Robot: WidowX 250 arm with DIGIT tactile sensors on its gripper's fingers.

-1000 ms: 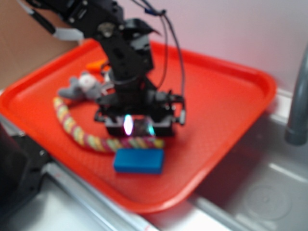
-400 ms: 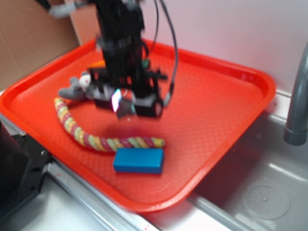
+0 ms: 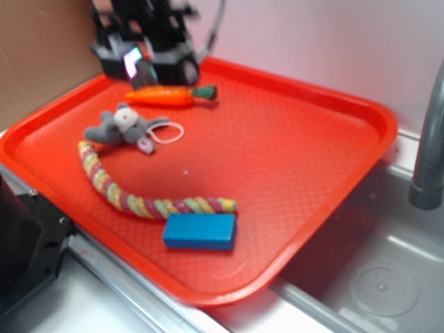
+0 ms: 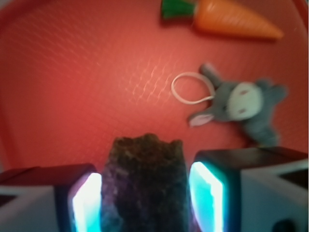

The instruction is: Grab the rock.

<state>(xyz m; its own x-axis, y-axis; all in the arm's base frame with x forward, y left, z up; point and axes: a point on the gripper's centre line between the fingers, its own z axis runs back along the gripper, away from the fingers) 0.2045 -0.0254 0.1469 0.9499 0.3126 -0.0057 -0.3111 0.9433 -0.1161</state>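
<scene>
In the wrist view the rock (image 4: 144, 183), dark, lumpy and rough, fills the gap between my two glowing pads (image 4: 88, 203), so my gripper (image 4: 145, 200) is shut on it. The rock hangs well above the red tray (image 4: 87, 72). In the exterior view my gripper (image 3: 144, 64) is high at the tray's back left corner, just behind the carrot, and the rock there is too blurred between the fingers to make out.
On the red tray (image 3: 312, 146) lie an orange carrot (image 3: 166, 96), a grey plush mouse (image 3: 119, 127) with a white loop, a coloured rope (image 3: 132, 198) and a blue block (image 3: 200, 231). A steel sink (image 3: 374, 277) and a grey faucet (image 3: 429, 152) lie right.
My gripper has risen from the tray's middle, near the rope, and travelled back left to above the carrot, carrying the rock. The other objects have not moved.
</scene>
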